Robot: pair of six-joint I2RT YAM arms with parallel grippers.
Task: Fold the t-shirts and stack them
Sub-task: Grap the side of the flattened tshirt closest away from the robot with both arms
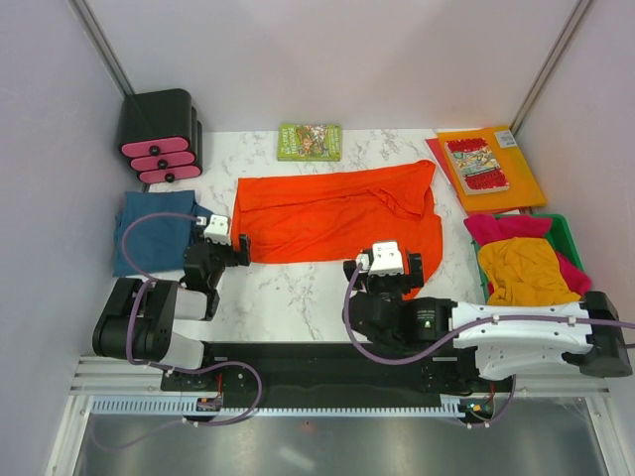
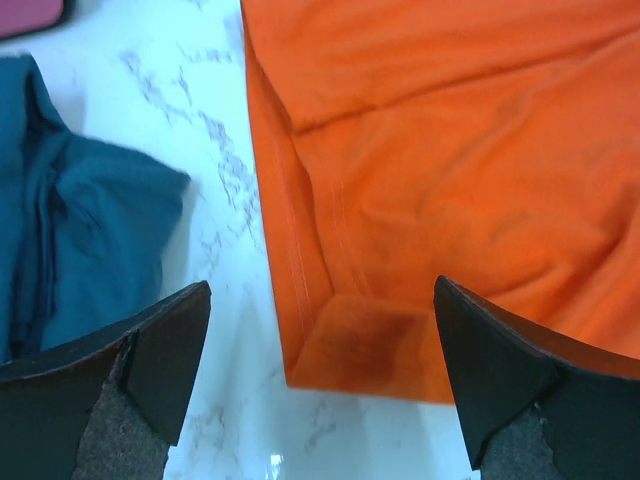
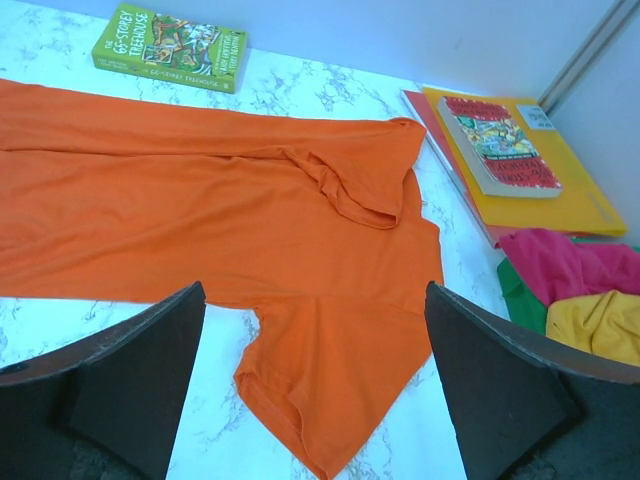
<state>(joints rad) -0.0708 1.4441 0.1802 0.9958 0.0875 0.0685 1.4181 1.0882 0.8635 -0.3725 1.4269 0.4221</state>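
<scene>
Orange t-shirt (image 1: 337, 213) lies flat mid-table (image 1: 288, 297), bright & a bit wrinkly, w/ one sleeve poking out near-right. It's prob. soft, light & floppy, so pinch it at the near corners. Left gripper (image 2: 320, 290) & right gripper (image 3: 312, 290) are both wide apart, holding nothing.

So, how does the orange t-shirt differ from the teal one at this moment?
The orange t-shirt lies spread out across the middle of the table; the teal t-shirt sits gathered into a compact pile at its left edge. The orange one covers far more surface than the teal one. Both are plain cloth resting on the table.
</scene>
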